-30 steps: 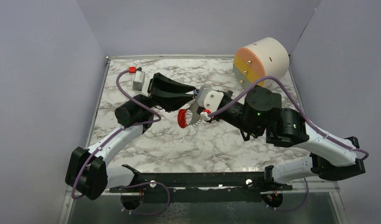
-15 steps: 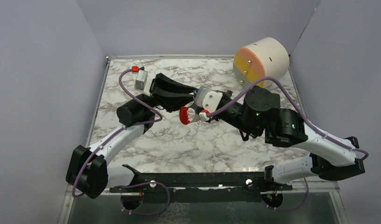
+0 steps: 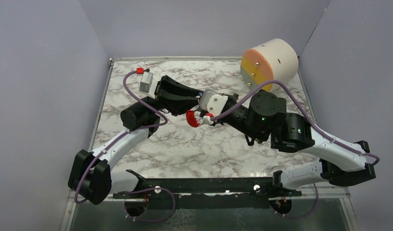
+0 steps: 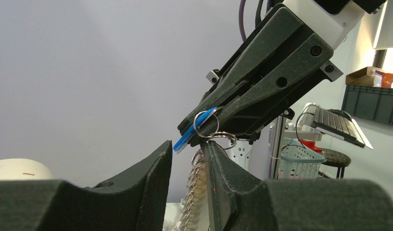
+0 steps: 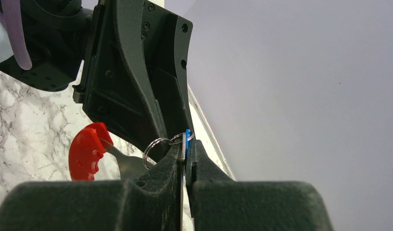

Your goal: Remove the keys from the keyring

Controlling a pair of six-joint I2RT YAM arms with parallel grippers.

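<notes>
My right gripper (image 5: 186, 144) is shut on the flat blue-headed key (image 5: 187, 137), above the middle of the table. A silver split ring (image 5: 153, 149) hangs from that key. Below it dangle the red keyring (image 5: 86, 151) and a silvery key (image 5: 127, 163). From above, the red keyring (image 3: 192, 119) shows just left of my right gripper (image 3: 203, 114). My left gripper (image 3: 197, 102) meets it tip to tip. In the left wrist view my left gripper (image 4: 189, 147) stands open just under the blue key (image 4: 192, 132), and a chain of small metal rings (image 4: 197, 183) hangs in the gap.
A round cream drawer unit (image 3: 269, 65) with an orange and yellow face stands at the back right. Purple cables (image 3: 132, 91) loop over both arms. Bare marble table (image 3: 185, 149) lies in front of the grippers. Grey walls close in on three sides.
My right gripper has barely moved with the blue key and red keyring. The fanned keys have swung mostly out of sight. The left arm barely moved.
</notes>
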